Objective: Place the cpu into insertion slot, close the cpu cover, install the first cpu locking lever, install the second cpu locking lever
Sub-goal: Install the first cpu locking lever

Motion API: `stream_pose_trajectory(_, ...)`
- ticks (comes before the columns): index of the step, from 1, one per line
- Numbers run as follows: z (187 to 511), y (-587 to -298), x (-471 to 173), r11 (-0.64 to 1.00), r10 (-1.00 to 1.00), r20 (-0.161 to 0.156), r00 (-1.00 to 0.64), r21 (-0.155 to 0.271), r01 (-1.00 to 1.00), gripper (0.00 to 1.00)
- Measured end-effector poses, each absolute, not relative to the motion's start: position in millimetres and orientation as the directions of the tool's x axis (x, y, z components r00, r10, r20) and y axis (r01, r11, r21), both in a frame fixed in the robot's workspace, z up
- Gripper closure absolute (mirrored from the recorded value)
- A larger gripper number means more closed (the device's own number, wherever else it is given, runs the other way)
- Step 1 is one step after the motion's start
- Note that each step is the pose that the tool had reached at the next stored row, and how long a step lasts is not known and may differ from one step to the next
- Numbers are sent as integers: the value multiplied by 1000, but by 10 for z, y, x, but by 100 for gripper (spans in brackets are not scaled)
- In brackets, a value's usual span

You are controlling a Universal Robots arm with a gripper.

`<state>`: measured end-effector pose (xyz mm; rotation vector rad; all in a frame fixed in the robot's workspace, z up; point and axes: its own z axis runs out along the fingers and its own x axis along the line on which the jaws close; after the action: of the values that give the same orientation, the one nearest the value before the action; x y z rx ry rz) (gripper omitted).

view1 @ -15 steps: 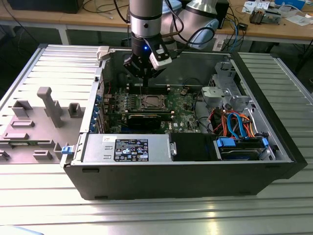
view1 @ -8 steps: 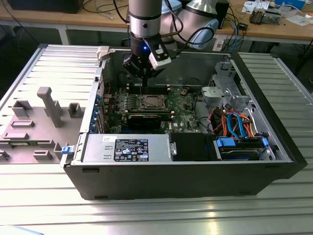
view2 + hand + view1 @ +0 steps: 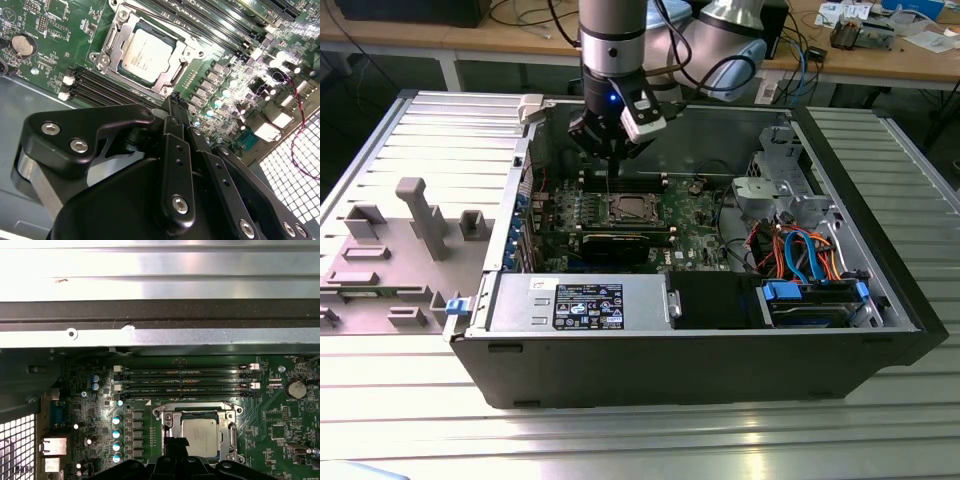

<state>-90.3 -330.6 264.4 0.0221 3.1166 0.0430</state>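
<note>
The cpu point(image 3: 147, 52) lies flat in the insertion slot point(image 3: 234, 437) on the green motherboard, its silver-grey top showing in both wrist views. The cpu cover point(image 3: 114, 32) is down around it as a silver frame, the chip point(image 3: 199, 435) visible through its window. In the exterior view the socket point(image 3: 625, 208) sits mid-board inside the open case. My gripper point(image 3: 172, 105) hangs just above the board beside the socket's edge, its black fingers pressed together and holding nothing. The fingertips point(image 3: 176, 442) overlap the socket's side. I cannot tell how the locking levers stand.
Long black memory slots point(image 3: 185, 380) run beside the socket. The case's metal wall point(image 3: 160, 335) lies close behind them. A drive cage with orange and blue cables point(image 3: 800, 255) fills the exterior view's right, and a power supply point(image 3: 585, 300) sits at the front. Grey fixtures point(image 3: 420, 215) stand outside.
</note>
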Motion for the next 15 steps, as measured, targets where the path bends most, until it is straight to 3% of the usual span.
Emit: stream_pose_trajectory(15, 2644, -3305, -1041, 1000, 14, -24, -1000, 28, 14, 89)
